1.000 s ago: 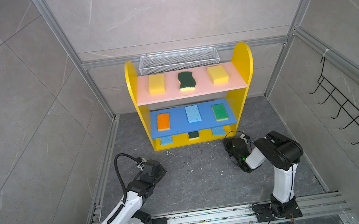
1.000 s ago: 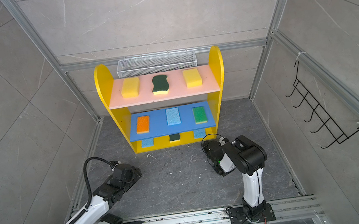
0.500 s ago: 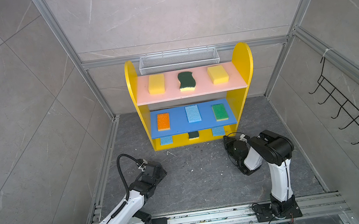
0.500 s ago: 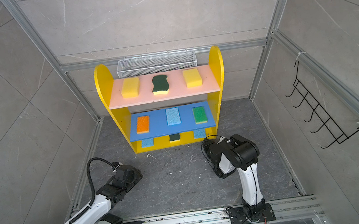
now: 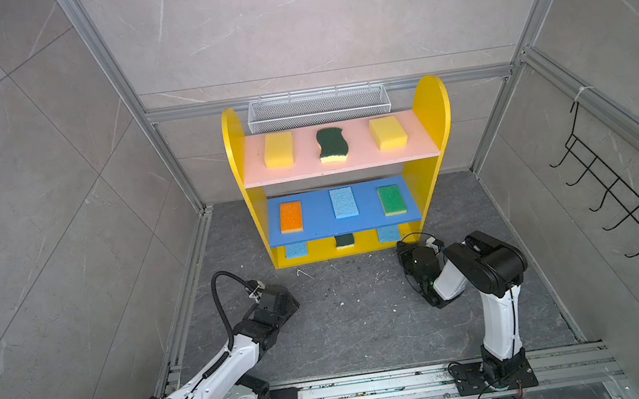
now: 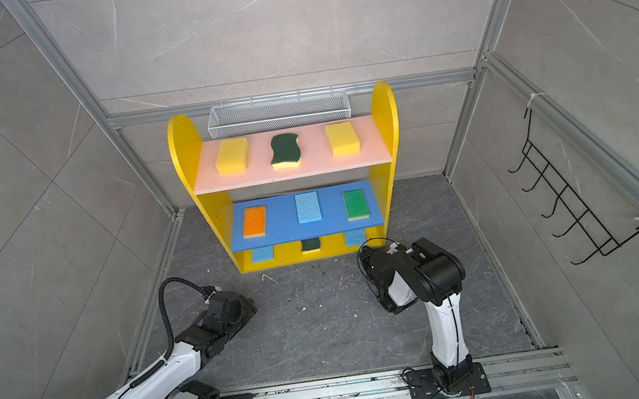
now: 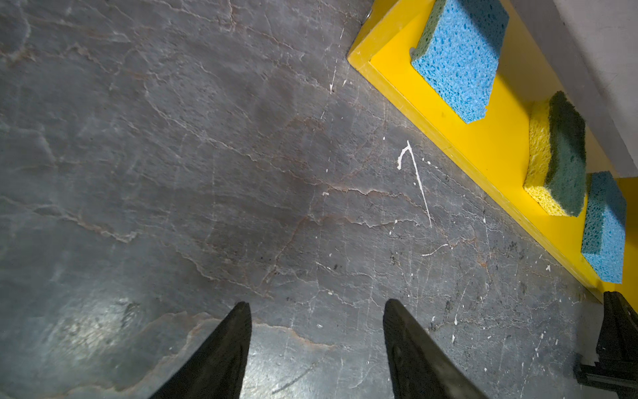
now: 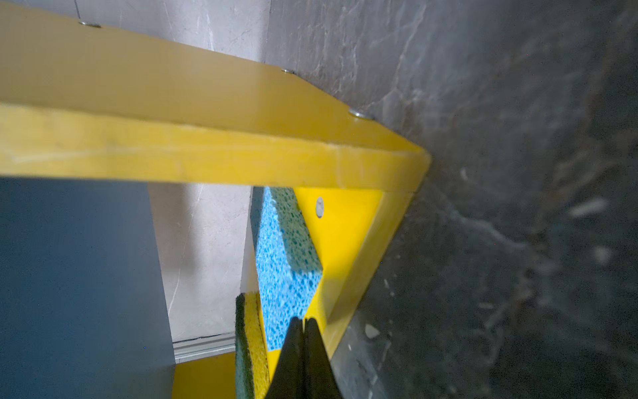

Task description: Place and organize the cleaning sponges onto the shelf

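The yellow shelf [image 5: 430, 110] [image 6: 384, 116] stands against the back wall. Its pink board holds two yellow sponges [image 5: 278, 149] [image 5: 388, 133] and a wavy scourer [image 5: 330, 144]. The blue board carries an orange [image 5: 290, 217], a light blue [image 5: 343, 202] and a green sponge [image 5: 391, 199]. On the base lie two light blue sponges [image 7: 455, 58] [image 7: 604, 228] with a scourer [image 7: 556, 155] between them. My left gripper [image 7: 316, 307] [image 5: 285, 301] hangs open and empty over the floor. My right gripper [image 8: 303, 321] [image 5: 403, 247] is shut and empty at the shelf's lower right corner.
A white mesh basket [image 5: 317, 107] hangs behind the shelf's top. A black wire hook rack [image 5: 618, 190] is fixed to the right wall. Dark stone floor [image 5: 359, 321] spreads between the two arms. Tiled walls close in both sides.
Both arms have shifted only slightly in pose. Neither gripper has changed its opening, and no sponge has moved.
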Robot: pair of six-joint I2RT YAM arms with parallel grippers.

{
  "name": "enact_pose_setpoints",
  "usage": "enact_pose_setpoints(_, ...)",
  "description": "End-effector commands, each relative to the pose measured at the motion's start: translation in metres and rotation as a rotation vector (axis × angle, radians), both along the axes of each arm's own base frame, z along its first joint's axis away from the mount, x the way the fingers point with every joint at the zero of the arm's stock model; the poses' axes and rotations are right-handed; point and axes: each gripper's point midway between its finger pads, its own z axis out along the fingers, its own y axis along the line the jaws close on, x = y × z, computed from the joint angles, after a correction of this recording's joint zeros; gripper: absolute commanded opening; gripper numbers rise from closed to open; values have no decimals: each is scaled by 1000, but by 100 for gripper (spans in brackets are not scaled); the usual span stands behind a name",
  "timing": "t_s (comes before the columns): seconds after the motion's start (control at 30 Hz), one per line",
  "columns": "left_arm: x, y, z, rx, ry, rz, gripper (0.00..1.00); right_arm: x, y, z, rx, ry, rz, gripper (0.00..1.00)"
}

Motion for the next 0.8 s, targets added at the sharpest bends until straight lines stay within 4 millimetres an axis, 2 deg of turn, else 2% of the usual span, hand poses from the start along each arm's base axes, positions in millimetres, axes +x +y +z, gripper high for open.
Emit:
enact_pose_setpoints(0.0, 6, -2, 9, -5, -42, -6, 64, -15, -11, -49, -87, 163, -25, 0)
enact_pose_setpoints(0.77, 13, -6, 1, -5, -23, -3, 64, -1, -18, -56, -81, 180, -77, 0)
